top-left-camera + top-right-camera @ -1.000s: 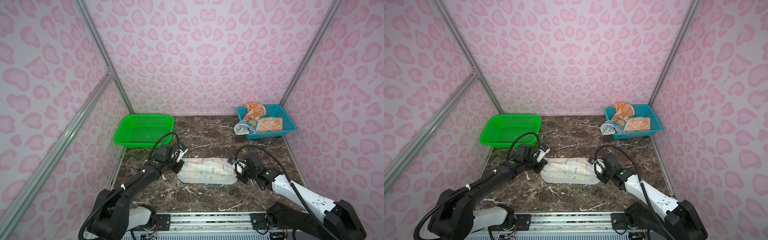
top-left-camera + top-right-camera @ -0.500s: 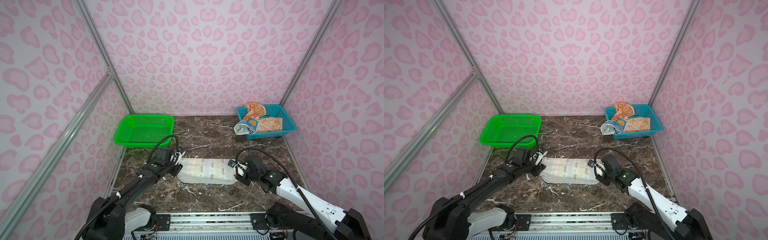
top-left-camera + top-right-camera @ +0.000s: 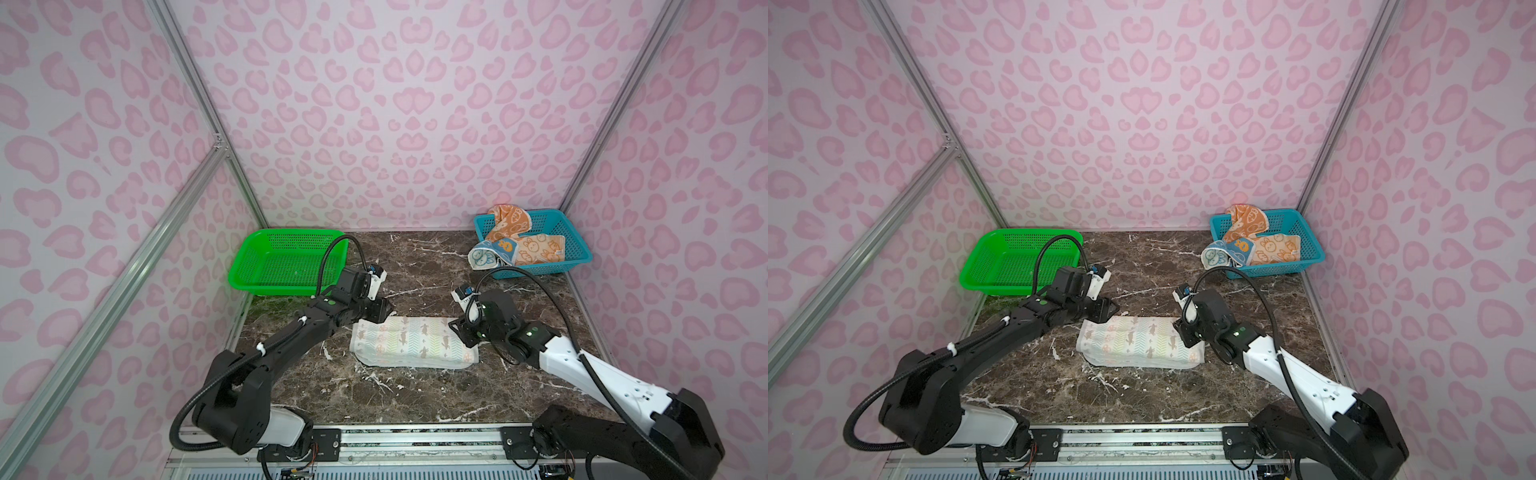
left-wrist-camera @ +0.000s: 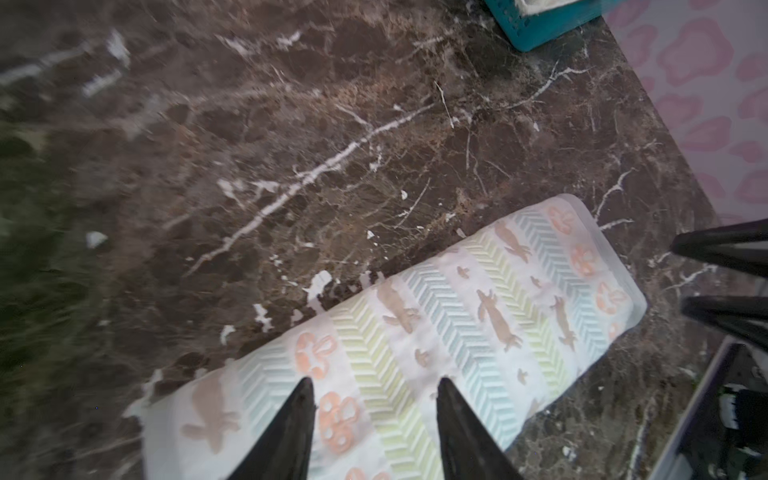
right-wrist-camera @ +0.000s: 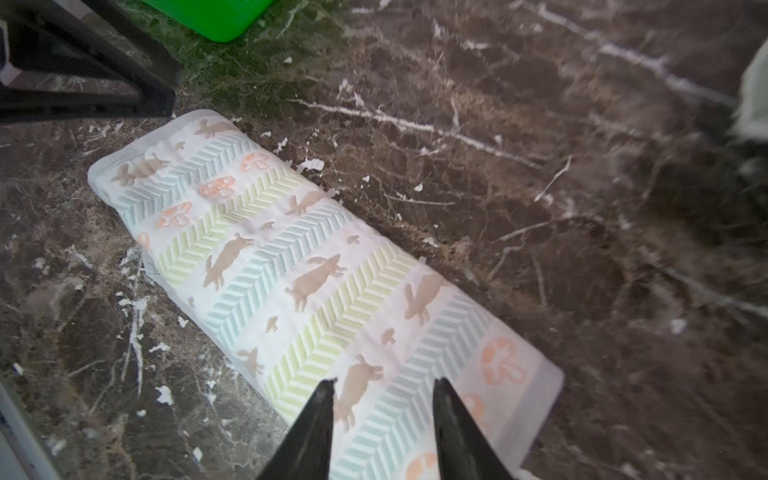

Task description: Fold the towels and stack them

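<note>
The white towel (image 3: 411, 343) (image 3: 1138, 343) with pastel chevrons and animals lies folded into a long strip on the marble table, in both top views. My left gripper (image 3: 384, 316) (image 4: 376, 380) hovers open over its left end, with nothing between the fingers. Over the right end my right gripper (image 3: 459, 332) (image 5: 385, 380) is open too, and empty. Both wrist views show the towel (image 4: 457, 316) (image 5: 299, 266) flat under the fingertips. The orange towel (image 3: 536, 249) and the blue towel (image 3: 484, 257) lie crumpled in the blue basket (image 3: 577, 253).
An empty green basket (image 3: 282, 266) stands at the back left, close behind my left arm. The blue basket sits at the back right corner. Pink patterned walls close in the table on three sides. A metal rail (image 3: 415, 432) runs along the front edge.
Both grippers were shut on the white towel's ends and have let go. The towel has settled flat, and both grippers stand slightly back above its ends.
</note>
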Controlling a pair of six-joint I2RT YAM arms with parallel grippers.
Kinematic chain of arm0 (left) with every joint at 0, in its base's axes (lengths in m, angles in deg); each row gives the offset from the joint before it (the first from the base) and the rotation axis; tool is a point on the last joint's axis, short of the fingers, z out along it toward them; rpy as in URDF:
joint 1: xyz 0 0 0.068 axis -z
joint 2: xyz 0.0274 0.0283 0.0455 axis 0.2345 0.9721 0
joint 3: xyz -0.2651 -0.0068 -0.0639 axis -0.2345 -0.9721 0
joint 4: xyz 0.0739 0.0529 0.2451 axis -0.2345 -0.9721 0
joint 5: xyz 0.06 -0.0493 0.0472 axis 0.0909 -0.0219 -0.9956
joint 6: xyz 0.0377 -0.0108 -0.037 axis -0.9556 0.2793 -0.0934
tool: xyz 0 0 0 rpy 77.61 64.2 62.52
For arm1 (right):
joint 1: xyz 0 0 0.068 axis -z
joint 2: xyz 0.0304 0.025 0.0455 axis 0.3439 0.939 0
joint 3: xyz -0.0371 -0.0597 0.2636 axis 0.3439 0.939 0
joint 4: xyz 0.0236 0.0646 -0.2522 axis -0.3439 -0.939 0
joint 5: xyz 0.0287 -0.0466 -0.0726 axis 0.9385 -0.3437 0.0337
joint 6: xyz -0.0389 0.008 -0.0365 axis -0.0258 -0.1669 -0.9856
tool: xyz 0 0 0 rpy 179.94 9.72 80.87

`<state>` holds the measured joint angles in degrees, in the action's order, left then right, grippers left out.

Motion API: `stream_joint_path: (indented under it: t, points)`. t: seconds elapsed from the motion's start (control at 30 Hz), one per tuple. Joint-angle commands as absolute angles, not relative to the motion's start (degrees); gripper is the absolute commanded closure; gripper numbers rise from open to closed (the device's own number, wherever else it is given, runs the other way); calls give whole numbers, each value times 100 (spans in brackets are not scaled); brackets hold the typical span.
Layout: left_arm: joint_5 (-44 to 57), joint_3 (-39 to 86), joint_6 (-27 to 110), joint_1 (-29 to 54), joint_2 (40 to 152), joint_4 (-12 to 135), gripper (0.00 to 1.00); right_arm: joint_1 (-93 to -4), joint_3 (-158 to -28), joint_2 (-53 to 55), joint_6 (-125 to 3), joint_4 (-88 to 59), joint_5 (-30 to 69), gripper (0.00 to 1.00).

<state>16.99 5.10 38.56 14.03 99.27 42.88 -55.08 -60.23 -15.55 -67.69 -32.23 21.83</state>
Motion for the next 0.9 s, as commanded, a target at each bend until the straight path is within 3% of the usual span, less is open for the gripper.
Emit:
stream_joint_path:
  t: [0.0, 0.13, 0.43, 0.87]
  points:
    - [2484, 557, 4723, 1466, 10395, 4361, 67, -5617, -6204, -871, -5517, -3527, 2486, 76]
    - [2395, 336, 4845, 1461, 10716, 4133, 81, -5782, -6212, -210, -4955, -3793, 2201, 87]
    - [1914, -427, 4775, 1178, 10962, 3846, 96, -5742, -5919, 107, -4145, -4295, 1577, 88]
    - [1410, -185, 4322, 771, 10971, 3063, 97, -5212, -5512, -478, -4015, -4703, 1203, 87]
